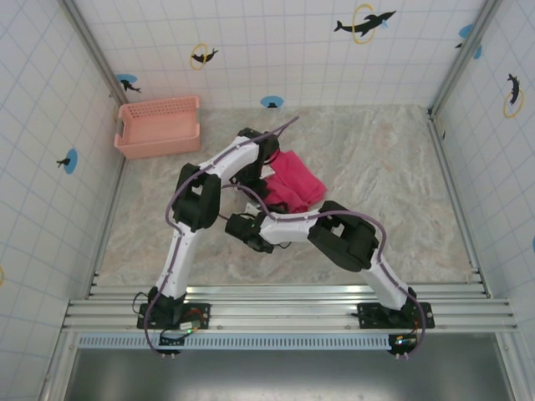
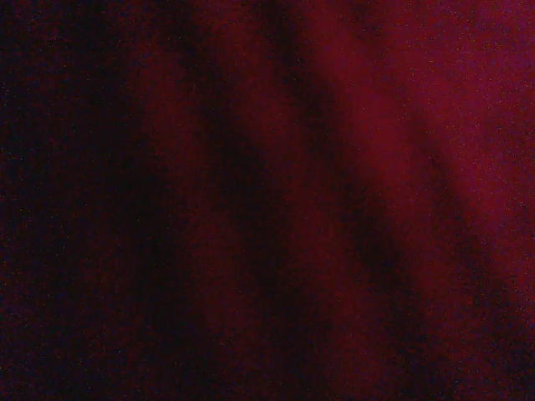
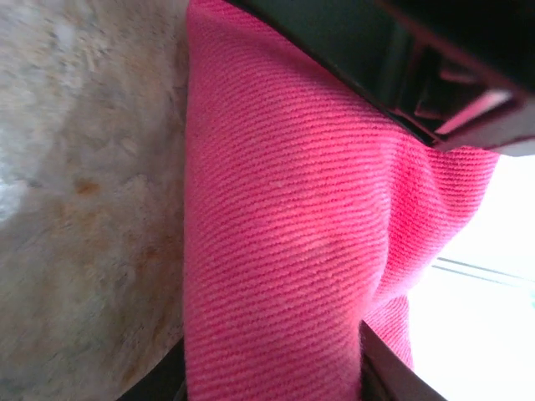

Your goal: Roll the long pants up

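Note:
The long pants [image 1: 294, 185] lie bunched in a bright pink heap in the middle of the marble-patterned table [image 1: 393, 192]. My left gripper [image 1: 266, 167] presses down into the heap's left edge. Its wrist view is dark red cloth [image 2: 376, 125] right against the lens, so its fingers are hidden. My right gripper [image 1: 261, 210] reaches the heap's near left corner. In the right wrist view a thick fold of pink cloth [image 3: 284, 251] fills the gap between the two fingers [image 3: 389, 378], which close on it at the right gripper [image 3: 272, 380].
A salmon-pink plastic lattice basket [image 1: 159, 127] stands at the back left corner. Tiled walls close in the table on three sides. A dark part of the left arm [image 3: 393, 58] hangs just beyond the fold in the right wrist view.

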